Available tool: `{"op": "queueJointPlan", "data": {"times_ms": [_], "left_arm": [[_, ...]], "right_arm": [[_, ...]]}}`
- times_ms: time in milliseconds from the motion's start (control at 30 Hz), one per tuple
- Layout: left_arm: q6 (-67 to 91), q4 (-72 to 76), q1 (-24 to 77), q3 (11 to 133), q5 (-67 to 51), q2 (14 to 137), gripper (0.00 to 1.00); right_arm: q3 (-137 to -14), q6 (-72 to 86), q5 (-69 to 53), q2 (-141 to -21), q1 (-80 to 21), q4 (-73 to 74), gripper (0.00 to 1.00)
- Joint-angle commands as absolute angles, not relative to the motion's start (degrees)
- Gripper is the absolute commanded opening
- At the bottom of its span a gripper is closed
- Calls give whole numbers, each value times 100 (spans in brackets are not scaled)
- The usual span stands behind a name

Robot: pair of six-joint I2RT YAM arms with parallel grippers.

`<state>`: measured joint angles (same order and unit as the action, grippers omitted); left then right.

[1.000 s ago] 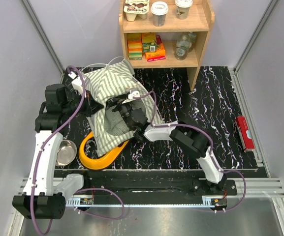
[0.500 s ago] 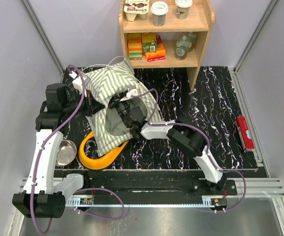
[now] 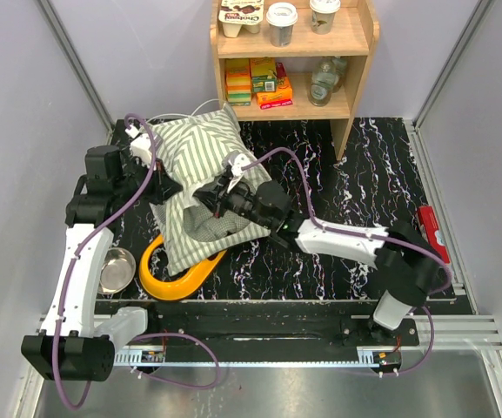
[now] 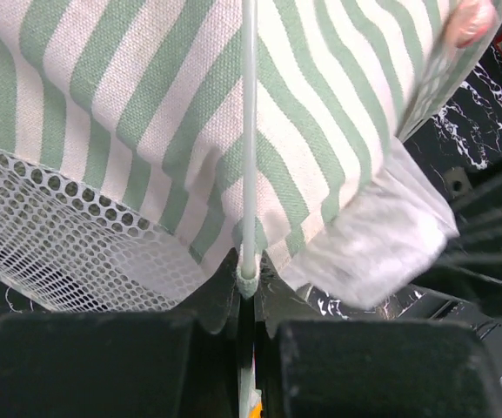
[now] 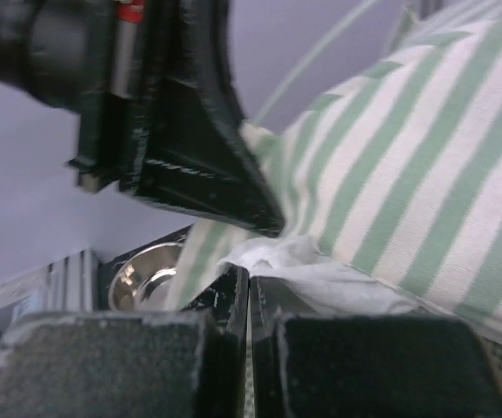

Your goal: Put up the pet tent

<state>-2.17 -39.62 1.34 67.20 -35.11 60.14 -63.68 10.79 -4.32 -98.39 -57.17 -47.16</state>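
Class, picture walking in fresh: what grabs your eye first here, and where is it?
The crumpled striped pet tent sits left of centre in the overhead view, with both arms on it: left claw shut on its thin white pole, right claw shut on its fabric. A yellow bowl holder peeks out beneath its near edge.

Right hand, fingers together, meets striped pet tent.
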Motion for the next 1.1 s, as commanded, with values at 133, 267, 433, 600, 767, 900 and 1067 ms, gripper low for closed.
{"op": "queueJointPlan", "data": {"times_ms": [133,267,433,600,767,900,1067], "left_arm": [[-158,-3182,132,6987,-3120,6082,0],[-150,-3190,123,6944,-3067,6064,0],[-53,-3138,123,6873,-3102,6073,0],[-18,-3129,123,6838,-3190,6064,0],[-18,-3120,123,6829,-3217,6091,0],[-18,-3103,123,6794,-3331,6126,0],[-18,-3102,123,6768,-3454,6117,0]], "right_arm": [[-7566,123,-3775,-9501,-5695,-785,0],[-8067,666,-5551,-9545,-5695,-650,0],[-8244,1257,-6109,-9501,-5695,-1126,5],[-8473,572,-4485,-9685,-5721,165,17],[-8070,-543,-2554,-9397,-6248,905,36],[-7253,-431,-953,-8756,-6276,432,44],[-6391,297,928,-8113,-6039,-640,41]]}}
